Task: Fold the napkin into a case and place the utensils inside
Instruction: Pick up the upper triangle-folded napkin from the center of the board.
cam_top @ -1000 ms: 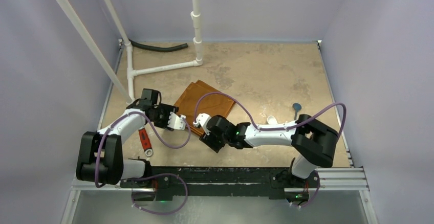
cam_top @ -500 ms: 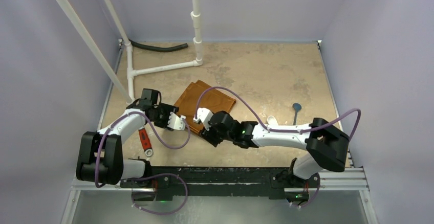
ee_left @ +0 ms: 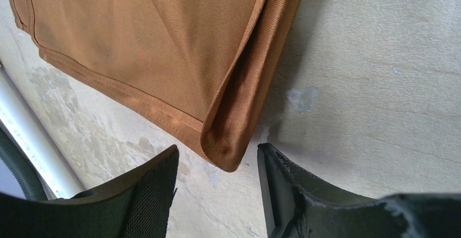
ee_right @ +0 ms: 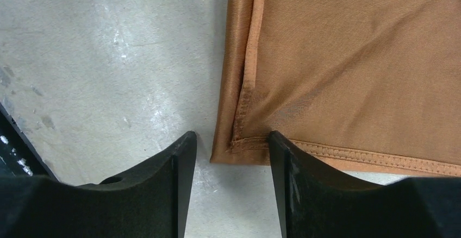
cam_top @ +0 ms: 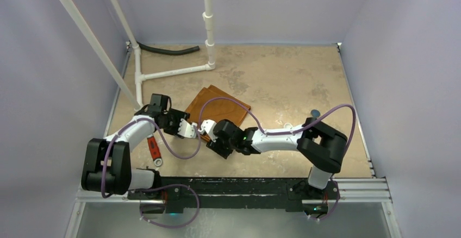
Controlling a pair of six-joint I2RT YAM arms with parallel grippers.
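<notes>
On the table [cam_top: 282, 75], seen from above, the napkin [cam_top: 217, 105] lies flat and folded. It sits between the two arms, a bit nearer the left side. The left gripper [cam_top: 191, 130] is where it was a moment ago, right at the napkin's left corner. The right gripper [cam_top: 205, 129] has moved only slightly to the left and now sits close to the left one, at the napkin's near corner. The right arm's elbow has pulled in too. The white spoon [cam_top: 287, 125] and the teal-ended utensil [cam_top: 313, 112] lie well apart from the cloth on the right side. The right arm partly hides them, and nothing is holding them.

Next, the left wrist camera. The left gripper [ee_left: 217, 159] has its jaws wide apart and holds nothing. The rounded, folded corner of the napkin [ee_left: 163, 42] pokes in between the two fingers.

Last, the right wrist camera. The right gripper [ee_right: 231, 140] is also spread wide and holds nothing. A stitched corner of the napkin [ee_right: 353, 58] sits just between its fingertips.

So both grippers now look lined up to pinch the cloth for one more fold. I think the folding is only partly done, and the utensils must wait.
</notes>
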